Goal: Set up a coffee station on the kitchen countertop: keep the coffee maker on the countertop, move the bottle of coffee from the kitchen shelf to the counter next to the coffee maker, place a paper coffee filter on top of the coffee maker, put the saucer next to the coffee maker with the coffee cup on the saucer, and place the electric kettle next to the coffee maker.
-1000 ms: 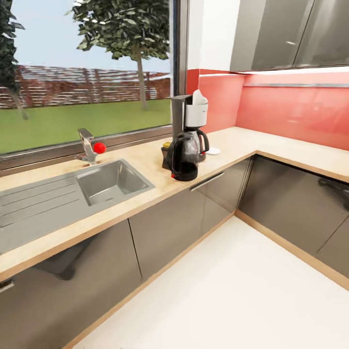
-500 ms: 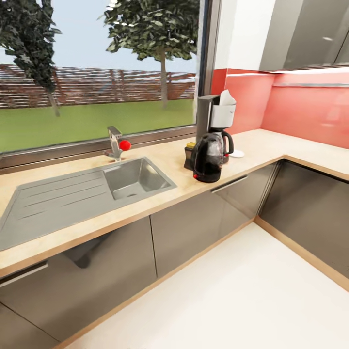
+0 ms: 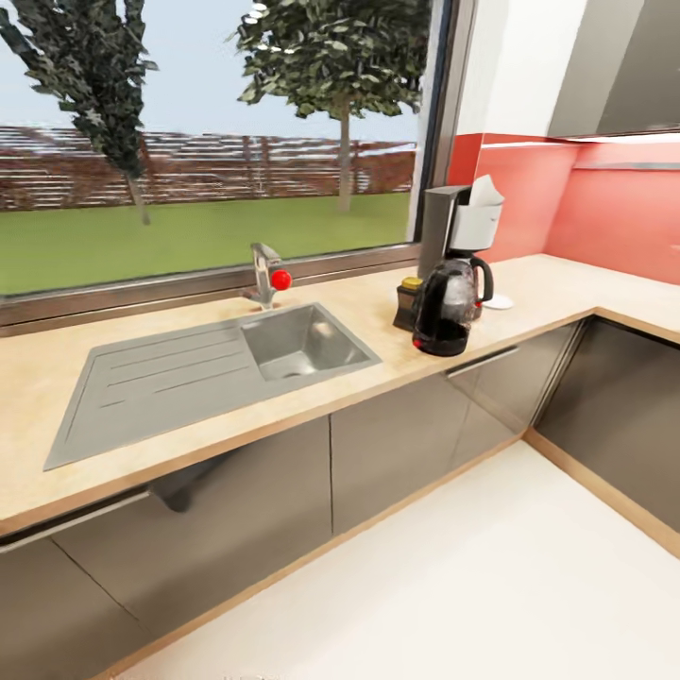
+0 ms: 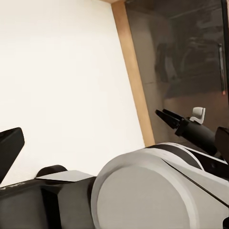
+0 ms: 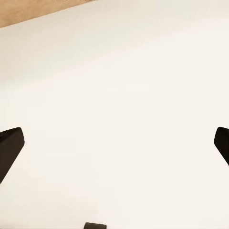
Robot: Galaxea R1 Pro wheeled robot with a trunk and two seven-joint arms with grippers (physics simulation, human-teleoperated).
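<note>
Your head camera looks forward and down from standing height, across the countertop (image 3: 378, 312) toward the window (image 3: 208, 142), with the sink (image 3: 227, 364) at centre and the coffee maker (image 3: 463, 236) well off to the right. Your left wrist camera sits close over the robot's own white body (image 4: 157, 191), facing down at the floor (image 4: 62, 71) and a dark cabinet front (image 4: 181, 57). Your right wrist camera points almost straight down at the pale floor (image 5: 114, 109). Both wrist views share that floor with the head view's lower part.

countertop (image 3: 189, 430) | sink (image 3: 217, 364) inset | on it: electric kettle (image 3: 442, 310), coffee maker (image 3: 461, 247), saucer (image 3: 497, 302)
</note>
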